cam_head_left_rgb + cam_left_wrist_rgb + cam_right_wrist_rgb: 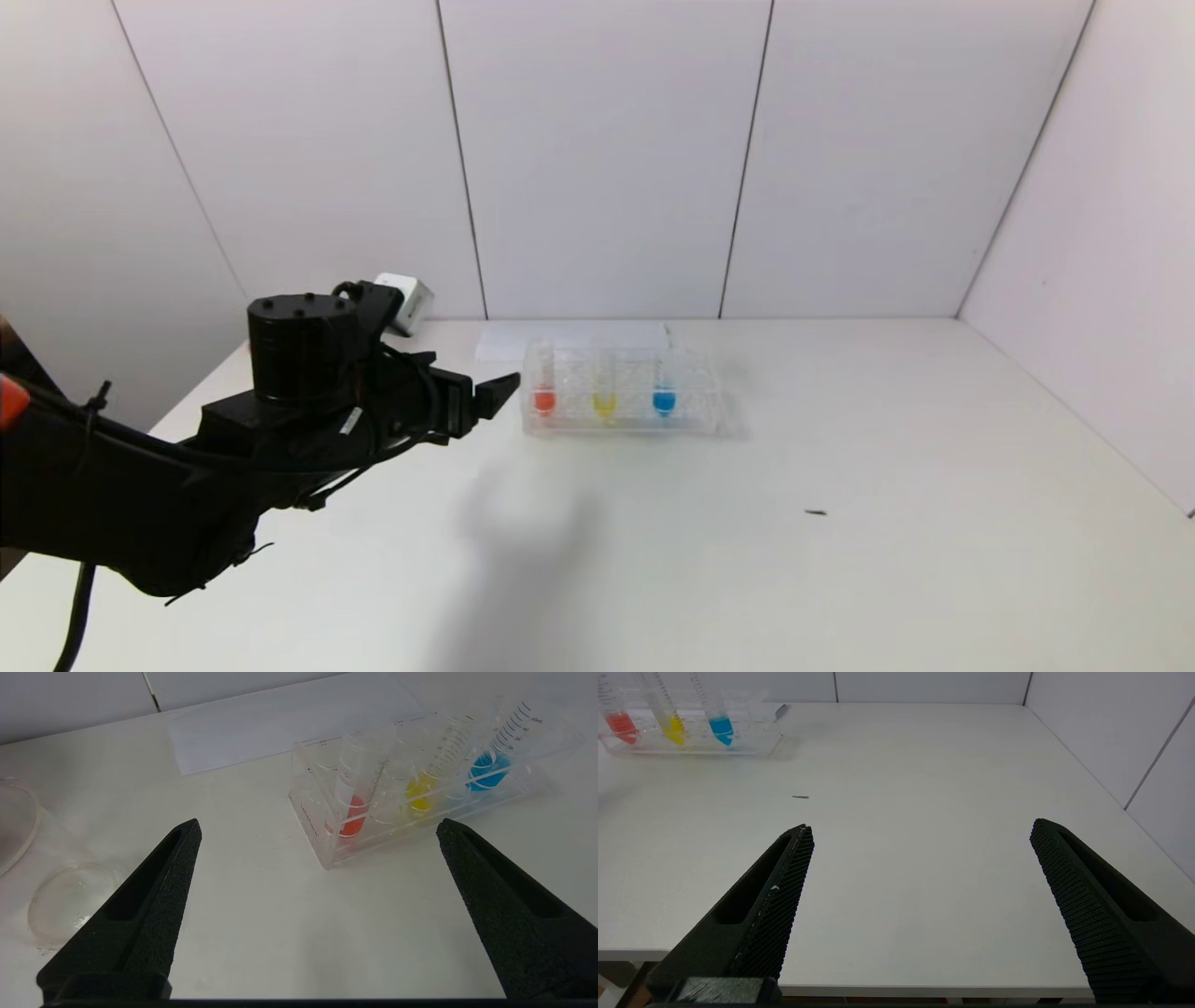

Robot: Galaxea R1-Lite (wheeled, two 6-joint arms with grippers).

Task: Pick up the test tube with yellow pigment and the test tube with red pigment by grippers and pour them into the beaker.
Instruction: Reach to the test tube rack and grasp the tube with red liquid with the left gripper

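A clear rack (691,411) at the table's back middle holds three upright tubes. The test tube with red pigment (543,399) is at its left end, the test tube with yellow pigment (605,403) in the middle, and a blue one (664,401) on the right. My left gripper (495,392) hovers just left of the rack, open and empty, pointing at the red tube (351,812); the yellow tube (420,795) stands beyond it. The beaker (70,900) sits on the table beside my left finger (154,896). My right gripper (920,825) is open and empty above the table's front right edge.
A white paper sheet (569,338) lies behind the rack. A small white box (406,299) is mounted on my left gripper. A wider bowl's rim (18,826) shows beside the beaker. A dark speck (816,512) lies on the table. Walls enclose the back and right.
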